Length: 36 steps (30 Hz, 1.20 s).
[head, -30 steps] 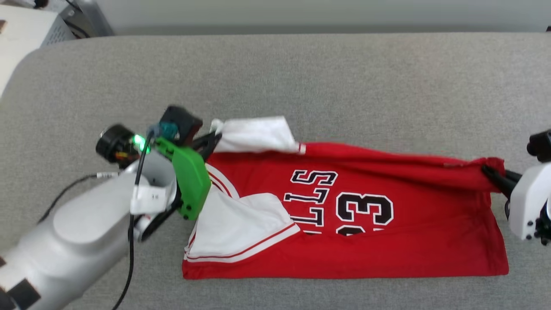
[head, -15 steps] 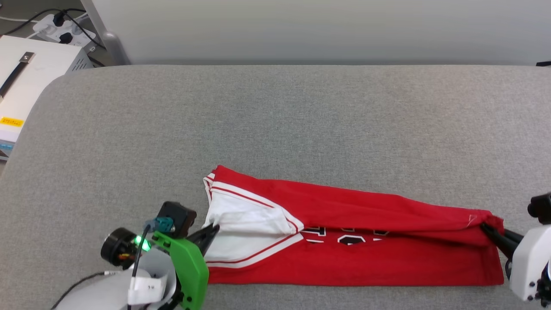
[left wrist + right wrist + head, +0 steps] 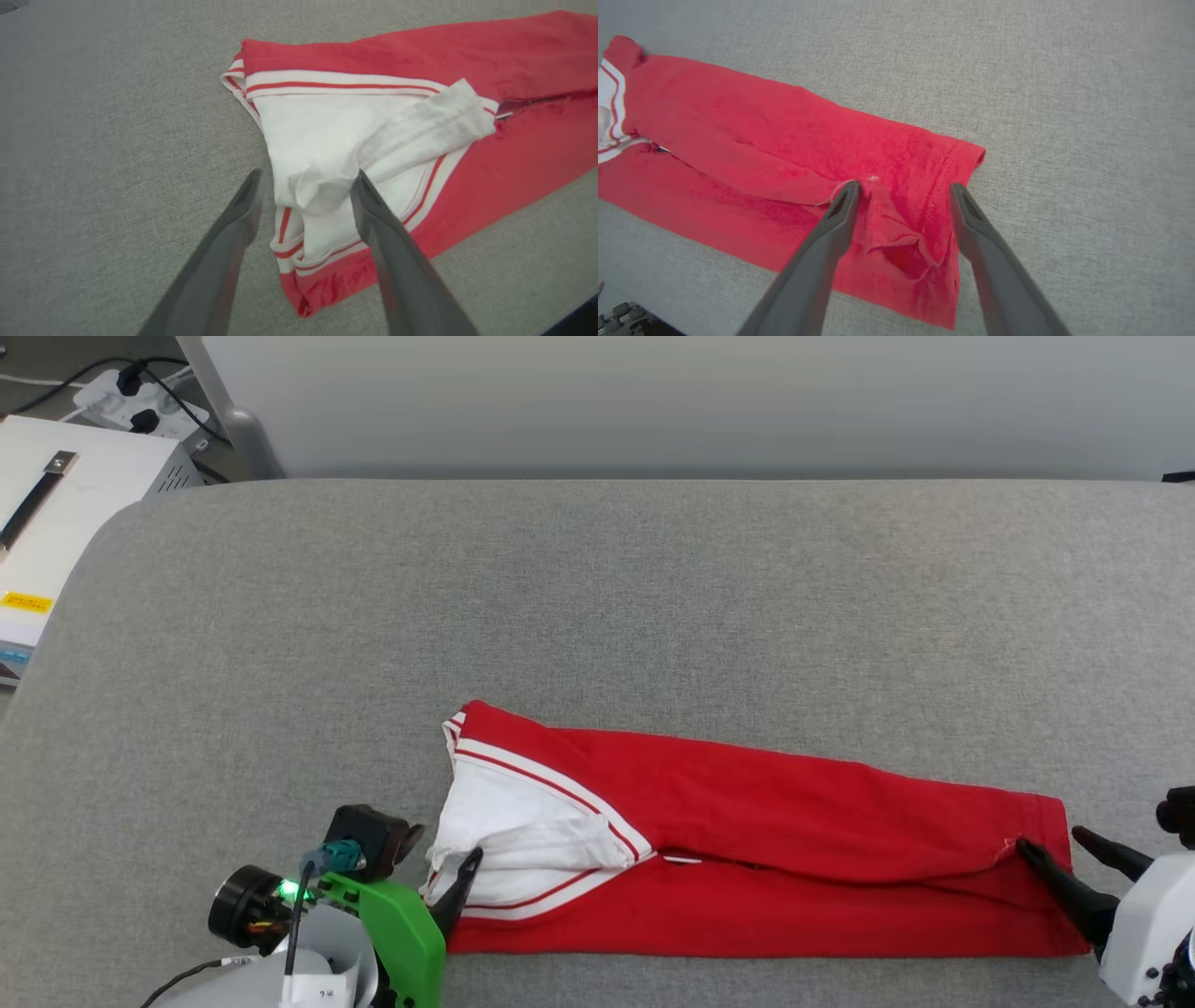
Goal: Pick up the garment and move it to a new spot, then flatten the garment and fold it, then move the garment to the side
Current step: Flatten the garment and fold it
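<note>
Nearest, the left jaws stand wide. Their long dark fingers [image 3: 219,266] straddle a bunched fold of white sleeve [image 3: 327,154] without pinching it, and a bright green plastic bracket [image 3: 406,943] sits on that wrist. The right jaws gape just as wide, one finger on each side of the rumpled hem corner [image 3: 901,238]. Between the two, the red jersey-style T-shirt [image 3: 794,821] lies folded into a long band on the near part of the grey fabric-covered surface [image 3: 597,597], sleeve end to the robot's left. Past the far left corner sit a white metal box with a black handle [image 3: 65,504] and a white power strip [image 3: 121,392].
</note>
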Tool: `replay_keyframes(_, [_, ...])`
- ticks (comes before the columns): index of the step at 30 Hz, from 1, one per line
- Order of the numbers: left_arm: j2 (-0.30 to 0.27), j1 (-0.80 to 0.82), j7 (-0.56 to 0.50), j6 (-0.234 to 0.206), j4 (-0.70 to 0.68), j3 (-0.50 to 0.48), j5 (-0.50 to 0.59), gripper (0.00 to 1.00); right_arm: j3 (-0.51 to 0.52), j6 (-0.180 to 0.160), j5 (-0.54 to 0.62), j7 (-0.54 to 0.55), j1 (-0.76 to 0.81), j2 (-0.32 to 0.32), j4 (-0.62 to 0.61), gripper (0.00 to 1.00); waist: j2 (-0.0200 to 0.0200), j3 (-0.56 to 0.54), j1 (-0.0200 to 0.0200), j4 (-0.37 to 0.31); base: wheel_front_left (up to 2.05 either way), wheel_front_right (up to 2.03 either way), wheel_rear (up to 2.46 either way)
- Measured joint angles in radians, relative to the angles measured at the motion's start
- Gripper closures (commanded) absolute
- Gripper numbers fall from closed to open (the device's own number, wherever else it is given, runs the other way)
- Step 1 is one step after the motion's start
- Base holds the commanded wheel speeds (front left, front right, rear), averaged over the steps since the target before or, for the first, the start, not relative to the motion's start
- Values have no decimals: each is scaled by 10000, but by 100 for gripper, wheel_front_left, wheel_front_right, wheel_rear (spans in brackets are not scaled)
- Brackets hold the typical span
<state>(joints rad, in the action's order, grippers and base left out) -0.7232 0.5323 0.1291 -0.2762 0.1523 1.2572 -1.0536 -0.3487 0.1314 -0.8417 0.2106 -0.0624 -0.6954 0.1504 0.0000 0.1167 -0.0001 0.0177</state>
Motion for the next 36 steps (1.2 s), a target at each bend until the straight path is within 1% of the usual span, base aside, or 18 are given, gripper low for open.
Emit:
replay_keyframes(2, [-6, -58, 261, -148, 12, -71, 52, 0, 228, 0, -48, -12, 89, -84, -322, 0, 0, -102, 0, 1, 0, 0, 0])
replay_keyframes(3, [-10, -267, 706, -453, -48, -336, 56, 0, 709, 0, -100, -75, 291, -257, -859, 0, 0, -261, 0, 3, 0, 0, 0])
replay_keyframes(8, [-4, -634, 1179, -1099, -263, -953, 288, 0, 1636, 0, -698, 35, 487, -454, -1565, 0, 0, -438, 0, 24, 0, 0, 0])
replay_keyframes(10, [12, -781, 1235, -1296, -305, -1254, 420, 0, 1983, 0, -700, 226, 536, -510, -1582, 0, 0, -453, 0, 52, 0, 0, 0])
replay_keyframes(12, [65, -967, 1256, -1523, -360, -1643, 771, 0, 2316, 0, -779, 500, 593, -518, -1486, 0, 0, -448, 0, 91, 0, 0, 0])
replay_keyframes(14, [240, -1209, 1264, -1710, -527, -2290, 1248, 0, 2627, 0, -1166, 955, 618, -408, -1225, 0, 0, -426, 0, 144, 0, 0, 0])
replay_keyframes(17, [558, -1624, 1266, -1862, -698, -3193, 2117, 0, 2778, 0, -1223, 1720, 648, -408, -669, 0, 1, -341, 0, 227, 0, 0, 0])
replay_keyframes(21, [1028, -2272, 1266, -1871, -679, -4385, 3218, 0, 2757, 0, -1312, 2424, 630, -222, -21, 0, 0, -162, 0, 342, 0, 0, 0])
replay_keyframes(25, [1645, -2839, 1267, -1835, -698, -5563, 4232, 0, 2454, 0, -1315, 2715, 444, 115, 491, 0, 0, 20, 0, 495, 0, 0, 0])
replay_keyframes(28, [2065, -3243, 1267, -1630, -688, -6345, 4920, 0, 2151, 0, -1338, 2895, 178, 357, 828, 0, 0, 149, 0, 608, 0, 0, 0])
replay_keyframes(36, [3223, -3994, 1266, -894, -639, -7869, 6493, 0, 1290, 0, -1484, 3087, -267, 671, 1517, 0, 0, 375, 0, 909, 0, 0, 0])
